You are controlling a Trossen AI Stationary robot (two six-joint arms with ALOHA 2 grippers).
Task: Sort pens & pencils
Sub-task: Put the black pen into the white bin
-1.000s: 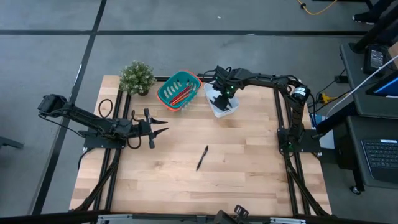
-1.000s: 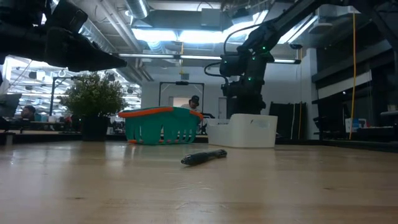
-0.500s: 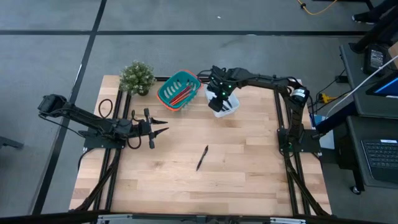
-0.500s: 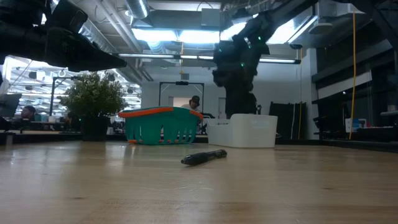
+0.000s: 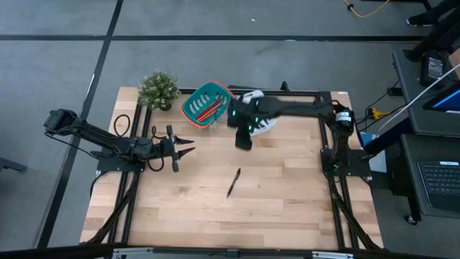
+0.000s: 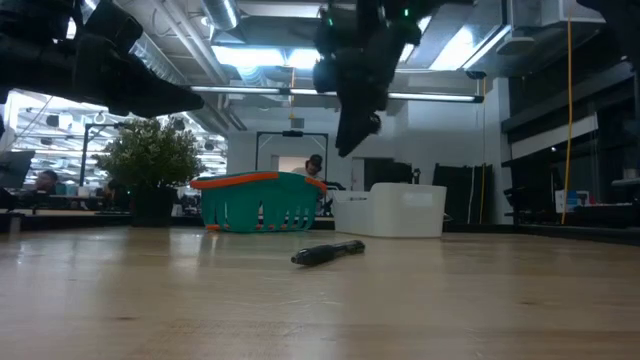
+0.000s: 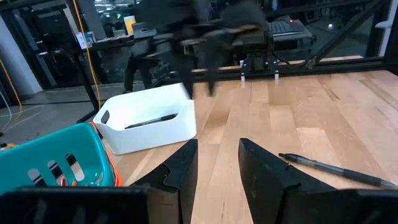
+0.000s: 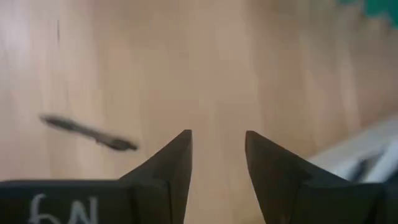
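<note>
One black pen lies flat on the wooden table, also seen in the low view and in the right wrist view. Another pen lies inside the white bin. Red pencils rest in the teal basket. My right gripper is open and empty, hanging in the air between the bin and the loose pen. My left gripper waits open at the table's left, pointing right.
A small potted plant stands at the far left corner beside the basket. The white bin sits right of the basket, partly under my right arm. Bare wood spreads around the loose pen and toward the near edge.
My right gripper has left its place over the white bin and swung toward the table's left and near edge, toward the loose pen, staying open. The pen on the table has not moved. The left arm has kept still.
</note>
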